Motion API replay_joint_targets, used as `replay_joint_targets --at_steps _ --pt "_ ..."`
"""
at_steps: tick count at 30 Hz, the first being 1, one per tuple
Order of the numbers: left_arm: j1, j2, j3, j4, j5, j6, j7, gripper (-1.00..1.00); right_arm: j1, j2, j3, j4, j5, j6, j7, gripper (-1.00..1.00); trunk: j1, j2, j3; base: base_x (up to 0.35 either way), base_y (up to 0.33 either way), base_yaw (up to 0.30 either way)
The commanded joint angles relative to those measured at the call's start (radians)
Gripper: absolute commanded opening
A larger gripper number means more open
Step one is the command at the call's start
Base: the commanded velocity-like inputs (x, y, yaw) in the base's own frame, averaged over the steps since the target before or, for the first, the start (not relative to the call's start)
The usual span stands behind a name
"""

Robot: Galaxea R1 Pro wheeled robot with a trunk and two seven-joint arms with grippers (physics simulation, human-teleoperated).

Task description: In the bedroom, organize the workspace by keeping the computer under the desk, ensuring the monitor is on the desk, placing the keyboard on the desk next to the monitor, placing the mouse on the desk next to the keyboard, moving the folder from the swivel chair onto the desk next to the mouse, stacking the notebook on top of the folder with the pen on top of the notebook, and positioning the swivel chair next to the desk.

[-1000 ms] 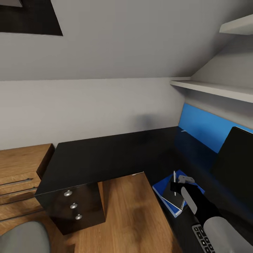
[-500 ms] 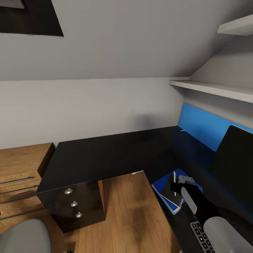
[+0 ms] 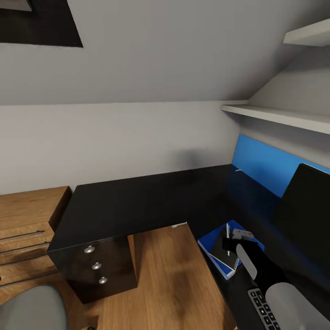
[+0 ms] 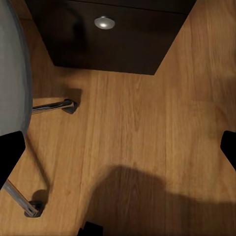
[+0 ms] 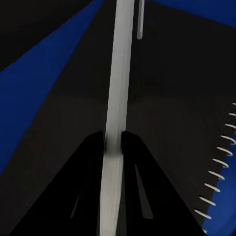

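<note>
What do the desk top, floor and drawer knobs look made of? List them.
L-shaped black desk top: glossy lacquer or laminate, it mirrors the blue wall.
Warm brown plank floor: wood or wood-look laminate, visible grain.
Round silver drawer knobs: probably brushed metal, dull shine.

Since a second ago your head camera's view has barely changed, while the right gripper point(image 3: 228, 242) stays clamped on the pen point(image 3: 228, 234).

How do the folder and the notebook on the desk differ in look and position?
The folder is bright blue and lies at the bottom; the notebook is dark-covered and stacked on it. The folder is larger, its blue showing around the notebook. The notebook has a spiral binding; the folder shows none. Both lie flat on the desk.
</note>
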Motion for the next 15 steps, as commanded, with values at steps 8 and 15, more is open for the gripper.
replay_joint_targets --at_steps 8,15 --pt "0.000 -0.001 0.004 -0.001 0.006 0.000 -0.008 1.00 0.000 -0.003 0.007 -0.001 -0.012 0.003 -0.008 1.00 -0.015 0.027 0.012 0.000 0.000 0.000" --pt "0.000 -0.001 0.005 -0.001 0.006 0.000 -0.008 1.00 0.000 -0.010 0.004 -0.028 -0.014 0.001 -0.003 1.00 -0.042 0.076 0.033 0.000 0.000 0.000"
